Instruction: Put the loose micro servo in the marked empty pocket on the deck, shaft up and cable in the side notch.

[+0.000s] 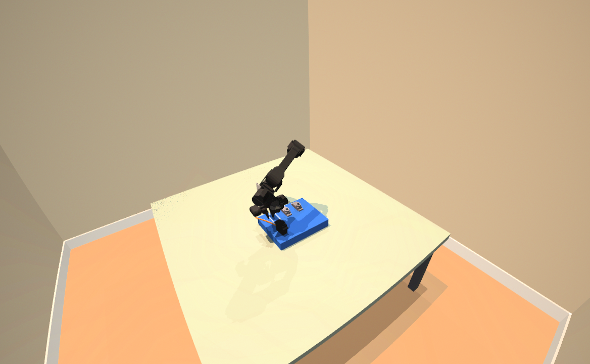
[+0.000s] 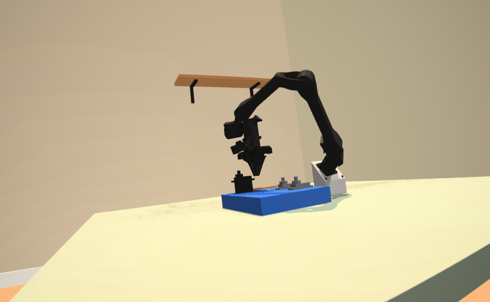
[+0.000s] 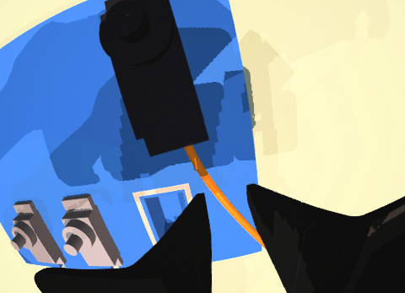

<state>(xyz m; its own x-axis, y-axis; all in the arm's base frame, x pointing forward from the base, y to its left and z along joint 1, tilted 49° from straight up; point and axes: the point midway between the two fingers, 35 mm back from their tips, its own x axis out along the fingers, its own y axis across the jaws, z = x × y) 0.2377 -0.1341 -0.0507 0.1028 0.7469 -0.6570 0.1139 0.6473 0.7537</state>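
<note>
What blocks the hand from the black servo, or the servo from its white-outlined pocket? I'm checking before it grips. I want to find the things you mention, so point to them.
Nothing visible stands between the open black hand [image 2: 256, 175] [image 3: 226, 191] and the boxy black servo [image 1: 282, 226] [image 2: 243, 184] [image 3: 156, 90], nor between servo and white-outlined rectangular pocket [image 3: 141, 213].

From my end, the servo [image 1: 282, 227] [image 2: 243, 183] [image 3: 153, 86] ahead of the jaws is plain black, its cable [image 1: 264, 220] [image 2: 264, 187] [image 3: 224, 202] bright orange, browner where shaded. I see a solid blue deck [image 1: 310, 222] [image 2: 295, 200] [image 3: 236, 244] beneath the jaws, a cream-white outline [image 3: 143, 217] around the pocket beside them, and two pinkish-grey servos further to one side. My gripper [image 1: 272, 214] [image 2: 256, 175] [image 3: 226, 197] is black; the table [image 1: 355, 253] [image 2: 239, 255] [image 3: 337, 158] below is pale yellow.
</note>
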